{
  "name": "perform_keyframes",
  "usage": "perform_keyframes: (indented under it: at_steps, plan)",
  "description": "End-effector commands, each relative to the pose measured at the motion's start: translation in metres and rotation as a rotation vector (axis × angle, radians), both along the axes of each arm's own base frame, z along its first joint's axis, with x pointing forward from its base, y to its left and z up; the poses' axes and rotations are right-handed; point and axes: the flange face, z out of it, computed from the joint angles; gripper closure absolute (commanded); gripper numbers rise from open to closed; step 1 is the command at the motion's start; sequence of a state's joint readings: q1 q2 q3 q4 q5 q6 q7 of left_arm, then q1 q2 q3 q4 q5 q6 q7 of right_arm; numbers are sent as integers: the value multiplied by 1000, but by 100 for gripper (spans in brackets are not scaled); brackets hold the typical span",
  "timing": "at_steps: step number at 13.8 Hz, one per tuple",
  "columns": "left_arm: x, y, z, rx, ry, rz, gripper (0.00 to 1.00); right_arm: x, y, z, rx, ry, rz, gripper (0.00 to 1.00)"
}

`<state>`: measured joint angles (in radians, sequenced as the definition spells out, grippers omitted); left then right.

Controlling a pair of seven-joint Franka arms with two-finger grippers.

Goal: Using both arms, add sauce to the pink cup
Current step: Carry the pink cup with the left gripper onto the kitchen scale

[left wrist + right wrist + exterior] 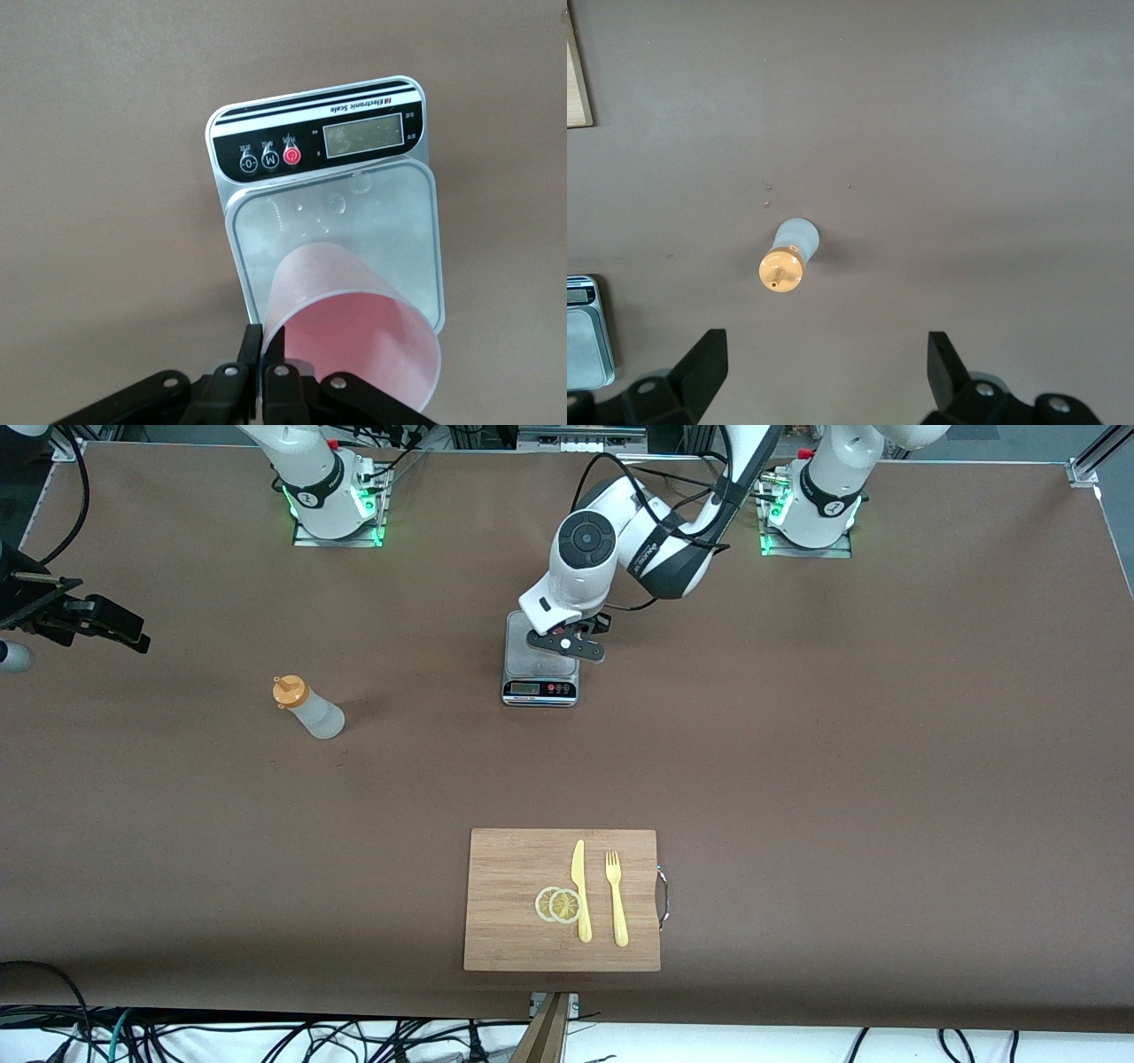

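The pink cup (354,332) is in my left claw (262,367), whose fingers are pinched together on the cup's rim wall, one inside and one outside. I hold it over the steel plate of the small scale (350,221); from the left wrist view I cannot tell whether its base touches the plate. In the front view my left arm hides the cup, and the left claw (567,646) sits over the scale (540,688), which stands at the middle of the worktop (797,735).

The sauce (307,707) stands upright on the worktop, toward the right arm's end, well apart from the scale and slightly nearer the front camera than it. Its orange nozzle cap is on.

My right claw (824,367) hangs in the air over the worktop near the sauce (788,258), its fingers spread wide apart with nothing between them.

Nearer the front camera lies a wooden cutting board (505,903) carrying two lemon slices (558,904), a yellow knife (580,890) and a yellow fork (616,897).
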<state>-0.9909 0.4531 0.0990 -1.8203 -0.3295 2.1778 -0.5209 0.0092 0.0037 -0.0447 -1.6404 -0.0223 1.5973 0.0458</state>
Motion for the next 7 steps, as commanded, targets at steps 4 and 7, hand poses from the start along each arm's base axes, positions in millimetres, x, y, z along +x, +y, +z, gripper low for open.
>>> perform_keyframes:
  at_steps: [4, 7]
  plan:
    - [-1, -20, -18, 4, -1, 26, 100, -1, -2, 3, 15, 0, 8, 0]
    - [-2, -21, -19, 4, -1, 24, 42, -1, -2, 3, 15, 0, 8, 0]
